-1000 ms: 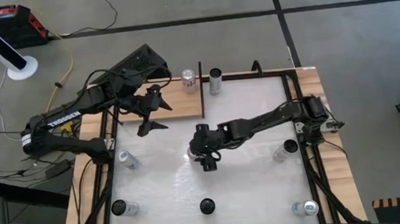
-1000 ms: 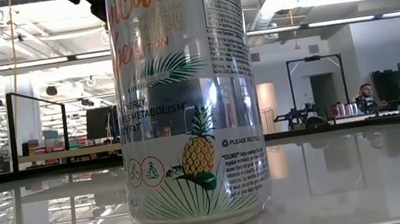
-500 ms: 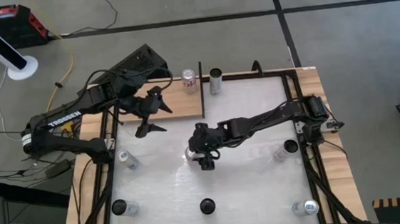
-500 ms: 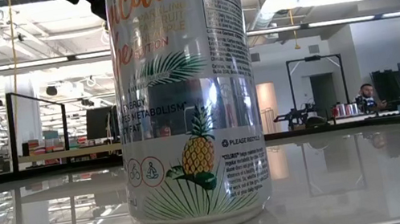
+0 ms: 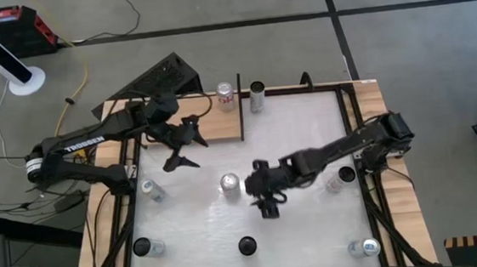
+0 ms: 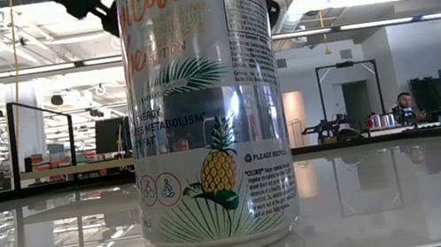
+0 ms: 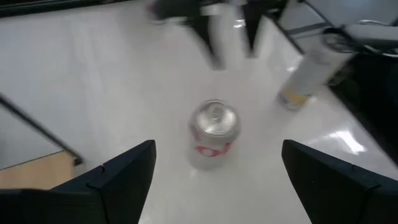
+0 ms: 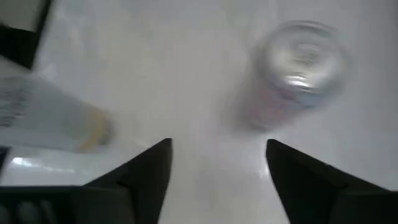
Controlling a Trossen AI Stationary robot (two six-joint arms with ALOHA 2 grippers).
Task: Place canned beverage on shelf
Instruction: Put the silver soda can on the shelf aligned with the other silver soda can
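Overhead, my right gripper [image 5: 269, 201] has pulled away from the silver can [image 5: 230, 183] at mid-table: half a second ago it sat right against that can, and now it stands just beside it, toward the right side, with bare table between them. Its jaws are spread and empty (its wrist view shows both dark fingers [image 8: 140, 171] apart, the can [image 8: 292, 68] upright ahead of them and not between them). I read this as a release or a missed approach, not a lift; the can remains on the white table [image 5: 298, 137], well apart from the shelf [image 5: 216, 118], so the placing step is not yet done.

My left gripper [image 5: 184, 148] has drifted slightly toward the can and hangs near the shelf's front edge, jaws spread wide, holding nothing; its wrist view looks straight at the same can [image 7: 213, 134] between its fingers [image 7: 121, 174], still some way off. I judge that either arm could take the can next, the left being nearer the shelf.

Shelf contents: one red-and-white can [image 5: 225, 95] stands on the pale board at its far edge; a dark-topped can [image 5: 257, 95] stands just past the black upright [image 5: 241, 108], on the table. Five other cans are scattered along the table's left, near and right sides. The low view is filled by a pineapple-print can [image 6: 206, 117].
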